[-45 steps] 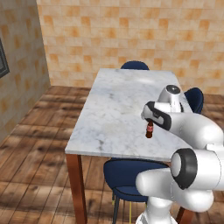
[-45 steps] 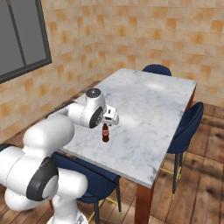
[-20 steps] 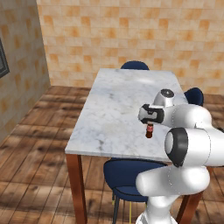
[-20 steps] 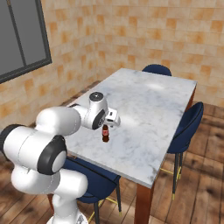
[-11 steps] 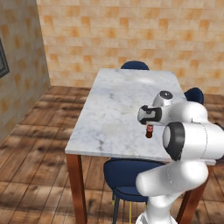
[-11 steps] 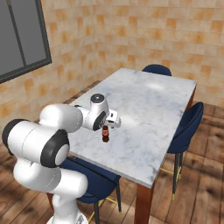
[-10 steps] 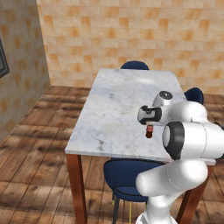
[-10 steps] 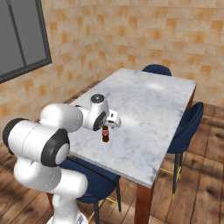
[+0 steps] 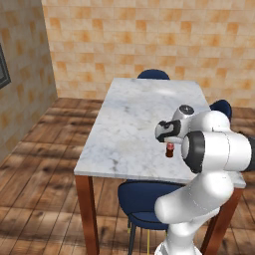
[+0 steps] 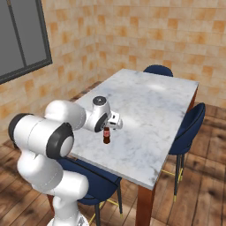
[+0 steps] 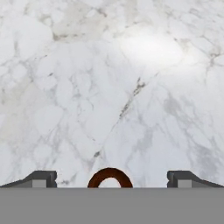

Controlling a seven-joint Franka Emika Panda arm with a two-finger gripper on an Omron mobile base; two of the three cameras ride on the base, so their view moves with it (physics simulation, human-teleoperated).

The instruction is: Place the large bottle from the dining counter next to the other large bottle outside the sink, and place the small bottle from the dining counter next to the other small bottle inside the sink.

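Observation:
The small bottle (image 9: 169, 150), dark brown with a red label, stands upright on the marble dining counter (image 9: 130, 119) near its front edge. My gripper (image 9: 169, 141) hangs straight above it, open, fingers pointing down on either side of the neck without touching. From the right base the small bottle (image 10: 106, 136) sits just under the gripper (image 10: 107, 128). In the hand view the small bottle's round mouth (image 11: 110, 177) lies centred between the two fingertips (image 11: 42, 177) of the gripper (image 11: 110, 179), over the dining counter (image 11: 109, 87). The large bottle and the sink are out of view.
Blue chairs stand around the table: one at the far end (image 9: 153, 74), one on the right side (image 10: 190, 128), one tucked under the near edge (image 9: 144, 199). Wooden floor and tiled walls surround it. A dark window (image 10: 22, 35) is on the left wall.
The arm has folded in closer and the hand has settled a little lower over the small bottle. The bottle has not moved and the jaws have stayed open.

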